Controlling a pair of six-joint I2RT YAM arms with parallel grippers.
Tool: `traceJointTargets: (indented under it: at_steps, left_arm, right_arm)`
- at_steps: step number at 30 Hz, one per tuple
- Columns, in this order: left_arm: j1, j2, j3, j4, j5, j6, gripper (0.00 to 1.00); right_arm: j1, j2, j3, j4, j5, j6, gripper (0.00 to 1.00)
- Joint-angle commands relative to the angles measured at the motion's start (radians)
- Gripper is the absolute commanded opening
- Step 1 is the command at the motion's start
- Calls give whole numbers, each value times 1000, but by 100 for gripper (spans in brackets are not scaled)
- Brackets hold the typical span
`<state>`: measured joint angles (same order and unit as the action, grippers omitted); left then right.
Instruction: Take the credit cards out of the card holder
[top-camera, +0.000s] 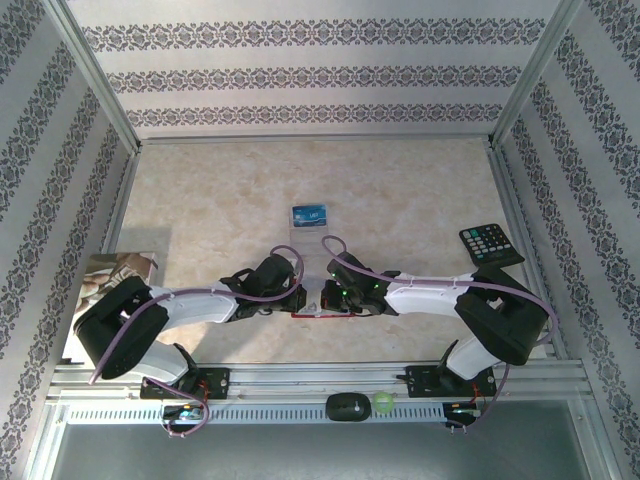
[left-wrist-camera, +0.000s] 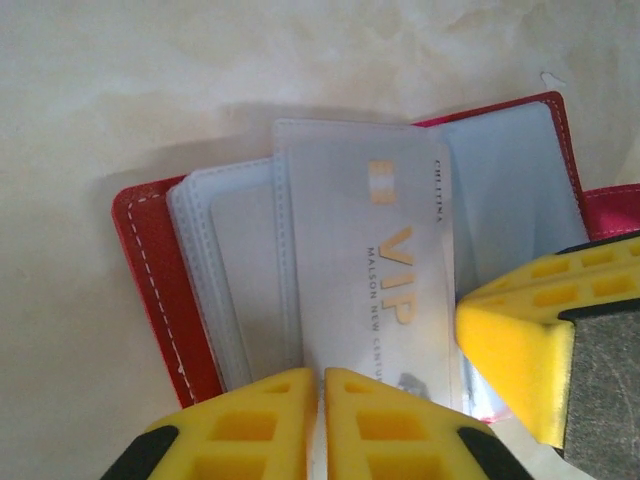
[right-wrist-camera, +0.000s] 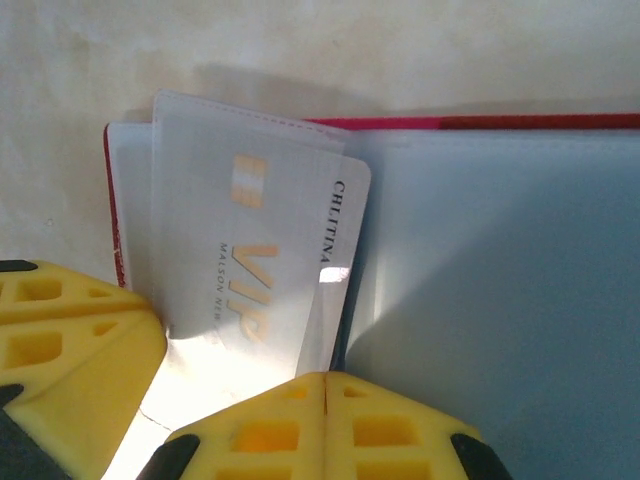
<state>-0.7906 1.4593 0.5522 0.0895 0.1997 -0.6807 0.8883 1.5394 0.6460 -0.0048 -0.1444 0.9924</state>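
Observation:
The red card holder lies open on the table, its clear sleeves fanned out. A silver-grey credit card printed VIP sits partly in a sleeve, one corner poking past the sleeve edge. My left gripper is slightly open at the card's near edge, with only a small gap between its yellow pads. My right gripper is shut, its tips at the edge of a clear sleeve; whether it pinches the sleeve is unclear. Both grippers meet over the holder. A blue credit card lies farther back on the table.
A black calculator rests at the right edge of the table. A printed picture lies at the left edge. A small black object and a green one sit on the front rail. Patterned walls enclose three sides.

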Motion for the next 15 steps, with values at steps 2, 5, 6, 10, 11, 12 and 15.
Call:
traceJointTargets:
  at_steps: [2,5,6,10,11,12,15]
  left_arm:
    - [-4,50,-35,-13,-15,-7,12]
    - [-4,39,-41,-17,-7,-7,10]
    - [-4,35,-41,-22,-8,-8,9]
    - [-4,8,-40,-41,-3,-9,9]
    - [-4,-7,-42,-40,-1,-13,10]
    - [-4,-21,-42,-44,-3,-17,10]
    - [-3,-54,-45,-52,-12,-26,12]
  right_arm:
    - [14,-22,-10,-92,74,7,0]
    - [13,-45,3,-143,111,-12,0]
    - [12,-56,8,-154,119,-17,0]
    - [8,-111,9,-130,126,-58,8]
    - [9,-131,-3,-94,115,-64,9]
    - [6,-145,-14,-59,95,-69,10]
    - [-24,-136,-35,44,-16,-54,15]
